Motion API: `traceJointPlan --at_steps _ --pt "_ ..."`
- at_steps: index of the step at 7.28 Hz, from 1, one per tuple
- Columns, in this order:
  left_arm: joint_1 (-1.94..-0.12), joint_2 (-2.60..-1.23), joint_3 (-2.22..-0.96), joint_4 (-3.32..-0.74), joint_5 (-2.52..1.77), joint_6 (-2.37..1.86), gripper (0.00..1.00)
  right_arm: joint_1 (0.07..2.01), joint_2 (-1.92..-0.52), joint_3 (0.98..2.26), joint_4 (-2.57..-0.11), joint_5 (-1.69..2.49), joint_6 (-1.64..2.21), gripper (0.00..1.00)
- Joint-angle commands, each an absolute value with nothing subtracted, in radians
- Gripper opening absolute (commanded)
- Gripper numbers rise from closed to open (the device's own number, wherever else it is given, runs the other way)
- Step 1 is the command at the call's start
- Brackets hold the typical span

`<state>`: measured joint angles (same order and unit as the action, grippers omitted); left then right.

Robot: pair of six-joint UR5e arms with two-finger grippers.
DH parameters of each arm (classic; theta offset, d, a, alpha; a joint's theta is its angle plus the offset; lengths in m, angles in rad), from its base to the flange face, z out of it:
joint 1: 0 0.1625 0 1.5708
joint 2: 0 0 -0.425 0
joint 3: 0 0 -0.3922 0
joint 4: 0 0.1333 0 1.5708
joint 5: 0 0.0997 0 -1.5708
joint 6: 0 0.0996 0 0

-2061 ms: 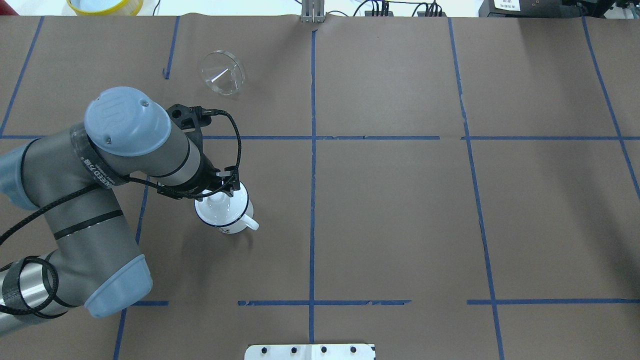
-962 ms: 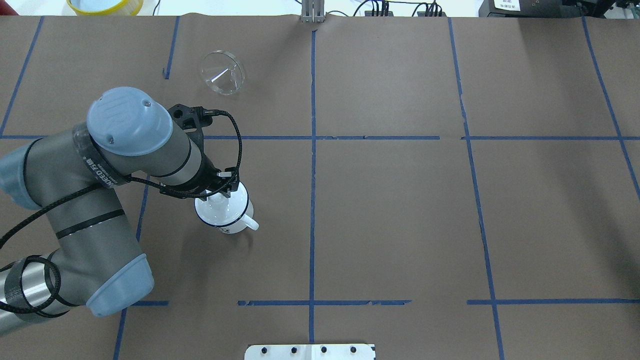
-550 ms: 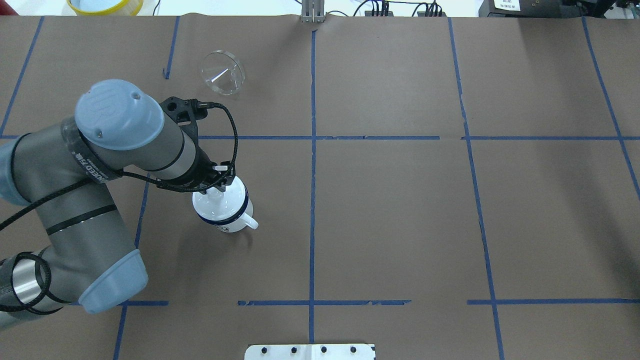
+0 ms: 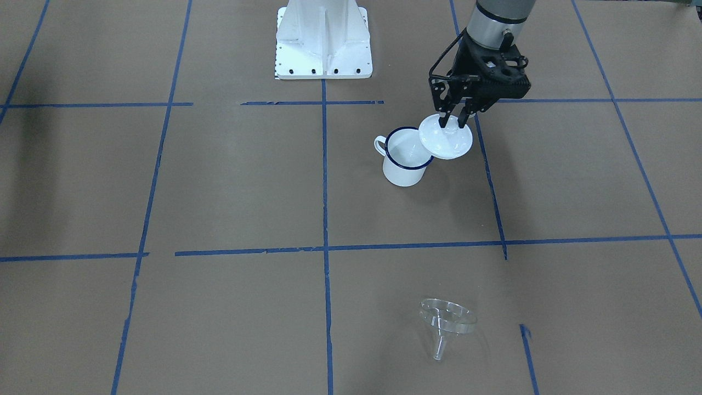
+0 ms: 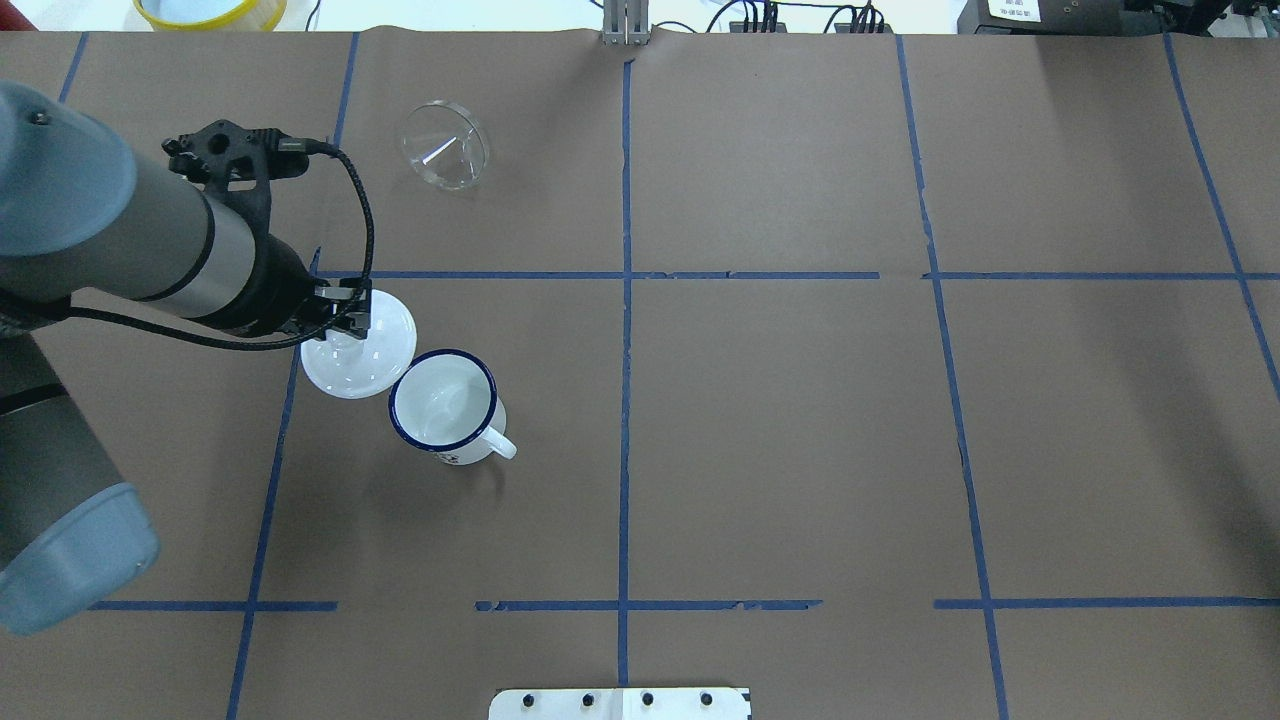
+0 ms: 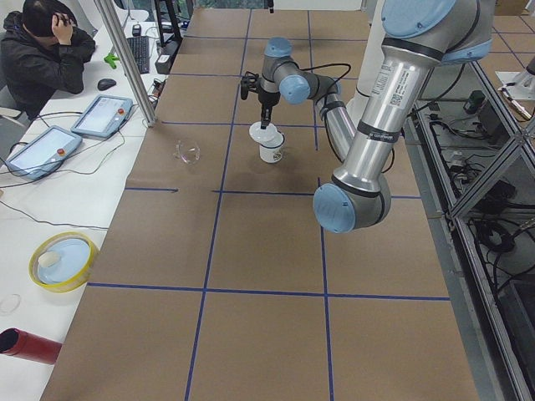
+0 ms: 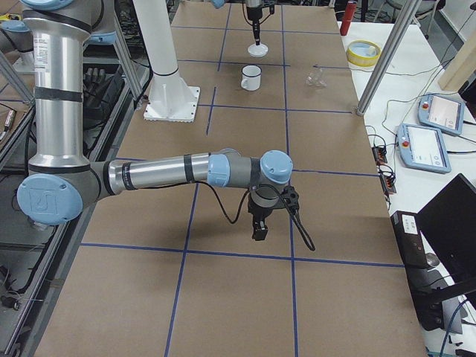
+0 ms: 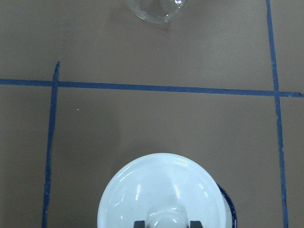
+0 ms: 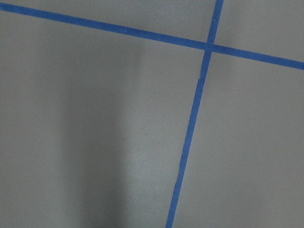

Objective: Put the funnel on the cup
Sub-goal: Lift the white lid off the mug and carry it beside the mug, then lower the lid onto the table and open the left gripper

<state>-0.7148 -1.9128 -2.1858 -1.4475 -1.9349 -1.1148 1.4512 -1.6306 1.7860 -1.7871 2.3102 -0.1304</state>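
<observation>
The clear funnel point(image 5: 446, 145) lies on its side on the brown table, far from the cup; it also shows in the front view point(image 4: 447, 318) and at the top of the left wrist view point(image 8: 156, 7). The white cup point(image 5: 445, 405) with the blue rim stands upright and uncovered point(image 4: 405, 159). My left gripper point(image 5: 345, 312) is shut on the knob of a round white lid point(image 5: 365, 345) and holds it in the air beside the cup point(image 4: 447, 140), to its left. My right gripper point(image 7: 258, 232) hangs over bare table far from both; I cannot tell whether it is open.
A yellow-rimmed bowl point(image 5: 210, 10) sits off the table's far left corner. The white base plate point(image 4: 323, 38) is at the robot's side. An operator point(image 6: 42, 50) sits beyond the far edge by two tablets. Blue tape lines cross the table.
The lid sat on the cup with my left gripper at its knob. My left gripper has lifted the lid off and carried it left and away; the cup stands uncovered.
</observation>
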Motion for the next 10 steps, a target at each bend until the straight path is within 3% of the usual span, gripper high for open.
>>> traceJointPlan --at_steps 1,3,6,9,10 --pt "-0.681 -1.775 -2.217 -1.527 -1.907 -1.111 0.0 1.451 -1.631 1.786 -1.787 2.31 -0.13 1.0" --pt "-0.605 -1.624 -2.169 -1.755 -1.862 -1.171 0.0 1.451 -1.631 1.786 -1.787 2.31 -0.13 1.0" --pt "-0.557 -1.621 -1.961 -2.018 -1.816 -1.227 0.0 1.451 -1.631 1.787 -1.787 2.31 -0.13 1.0" --pt "-0.555 -1.623 -1.956 -2.019 -1.816 -1.226 0.01 1.451 -1.631 1.786 -1.787 2.31 -0.13 1.0" --pt "-0.555 -1.626 -1.954 -2.019 -1.818 -1.224 0.33 1.451 -1.631 1.786 -1.787 2.31 -0.13 1.0"
